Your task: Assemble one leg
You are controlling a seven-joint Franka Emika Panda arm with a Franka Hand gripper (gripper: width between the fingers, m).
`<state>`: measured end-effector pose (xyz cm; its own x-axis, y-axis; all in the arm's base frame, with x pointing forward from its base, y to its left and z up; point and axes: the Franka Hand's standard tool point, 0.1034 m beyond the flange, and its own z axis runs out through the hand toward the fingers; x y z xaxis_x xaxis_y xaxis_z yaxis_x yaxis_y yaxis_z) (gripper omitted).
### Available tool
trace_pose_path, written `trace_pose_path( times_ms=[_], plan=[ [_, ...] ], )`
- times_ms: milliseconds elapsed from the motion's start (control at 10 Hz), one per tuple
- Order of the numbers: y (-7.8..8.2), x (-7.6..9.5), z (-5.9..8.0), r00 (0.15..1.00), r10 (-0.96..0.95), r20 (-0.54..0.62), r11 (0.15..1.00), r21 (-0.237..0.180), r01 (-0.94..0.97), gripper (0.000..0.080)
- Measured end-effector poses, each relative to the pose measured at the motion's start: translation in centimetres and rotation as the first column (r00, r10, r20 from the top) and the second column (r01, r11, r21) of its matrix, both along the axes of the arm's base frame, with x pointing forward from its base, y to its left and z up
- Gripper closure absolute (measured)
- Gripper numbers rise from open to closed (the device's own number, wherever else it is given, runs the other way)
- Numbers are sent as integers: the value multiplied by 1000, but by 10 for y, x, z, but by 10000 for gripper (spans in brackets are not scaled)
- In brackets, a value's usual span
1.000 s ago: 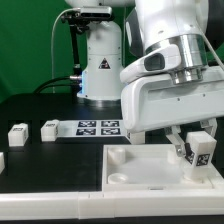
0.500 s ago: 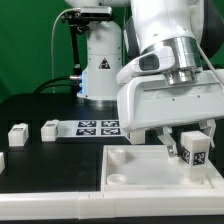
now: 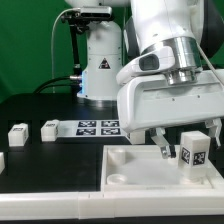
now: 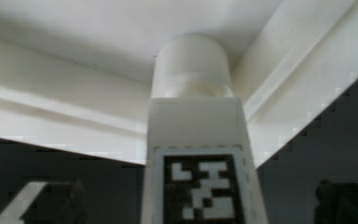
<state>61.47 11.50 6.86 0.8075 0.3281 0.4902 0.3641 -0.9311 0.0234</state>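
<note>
The leg (image 3: 193, 151), a small white post with a black-and-white tag on its face, stands upright at the right end of the large flat white plate (image 3: 135, 170). My gripper (image 3: 190, 146) is around it, with the jaws spread wide and a gap on each side of the leg. In the wrist view the leg (image 4: 199, 140) fills the centre, with its rounded end against the plate (image 4: 60, 70). The dark fingers (image 4: 34, 203) stand well off to either side of the gripper's (image 4: 194, 205) middle and do not touch the leg.
Two more small white legs (image 3: 17, 131) (image 3: 49, 127) lie on the black table at the exterior view's left, with another at the edge (image 3: 2, 160). The marker board (image 3: 97, 127) lies behind the plate. The robot base (image 3: 100, 60) stands at the back.
The fingers have spread apart from the leg and let go of it. The leg stays upright on the plate at nearly the same spot.
</note>
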Motion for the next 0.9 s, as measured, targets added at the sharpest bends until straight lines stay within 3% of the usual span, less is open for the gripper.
trace_pose_path(
  times_ms=[300, 500, 600, 900],
  plan=[
    [3, -2, -1, 999, 10, -52, 1000, -1, -10, 150],
    [-16, 5, 2, 998, -36, -42, 999, 0, 36, 150],
    [-11, 1, 0, 986, -69, -149, 997, 16, 72, 150],
    [-2, 1, 5, 894, -80, -442, 997, -16, 82, 150]
  ],
)
